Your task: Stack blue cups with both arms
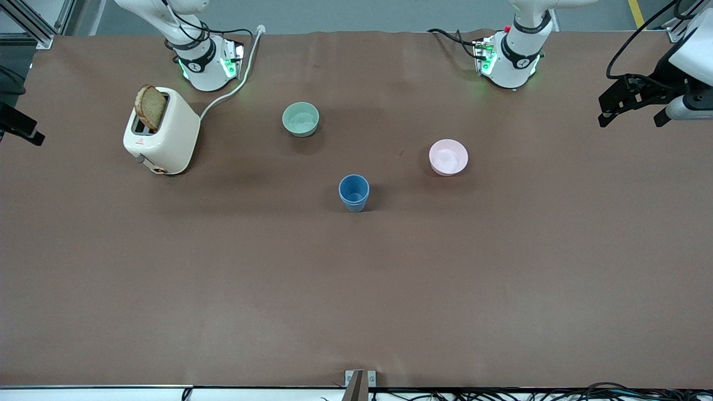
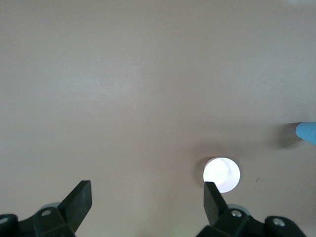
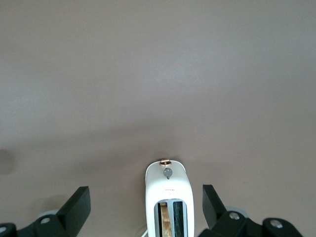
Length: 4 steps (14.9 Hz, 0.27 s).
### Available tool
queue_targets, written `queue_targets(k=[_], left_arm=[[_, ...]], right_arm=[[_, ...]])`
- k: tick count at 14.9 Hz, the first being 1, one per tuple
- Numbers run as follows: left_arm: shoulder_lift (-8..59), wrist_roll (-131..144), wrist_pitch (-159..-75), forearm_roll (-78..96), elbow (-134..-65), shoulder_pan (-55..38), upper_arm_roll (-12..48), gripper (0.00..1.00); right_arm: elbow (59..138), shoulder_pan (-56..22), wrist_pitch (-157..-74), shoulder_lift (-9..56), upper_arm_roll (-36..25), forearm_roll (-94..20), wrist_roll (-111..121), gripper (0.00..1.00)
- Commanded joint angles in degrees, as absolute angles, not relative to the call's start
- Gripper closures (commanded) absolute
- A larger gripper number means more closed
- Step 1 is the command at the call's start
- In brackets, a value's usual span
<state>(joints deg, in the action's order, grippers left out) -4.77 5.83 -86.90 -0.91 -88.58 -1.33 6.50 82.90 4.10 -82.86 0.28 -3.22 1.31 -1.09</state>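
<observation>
Only one small matte blue plastic tumbler (image 1: 353, 192) shows whole; whether another nests inside it cannot be told. In the left wrist view the picture's 3 o'clock edge cuts it (image 2: 307, 133) off. The right gripper (image 1: 19, 127) is cropped at the front view's 9 o'clock edge.

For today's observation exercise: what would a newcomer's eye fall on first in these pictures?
The cream toaster with a bread slice sticking up, at the right arm's end of the table. Next, the lone blue cup mid-table, nearer the front camera than the mint-green bowl and pink bowl.
</observation>
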Motion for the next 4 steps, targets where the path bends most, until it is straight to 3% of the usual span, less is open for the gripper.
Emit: queue_targets(k=[1, 4], left_arm=[[-4.0, 4.9, -86.0, -0.1, -87.1, -1.3, 6.2, 0.00], [-4.0, 4.9, -85.9, -0.1, -87.1, -1.3, 6.2, 0.00]], right_arm=[[78.7, 5.2, -80.7, 3.1, -2.2, 0.1, -0.3, 0.00], [80.2, 5.0, -79.7, 2.7, -2.2, -0.7, -0.1, 0.00]])
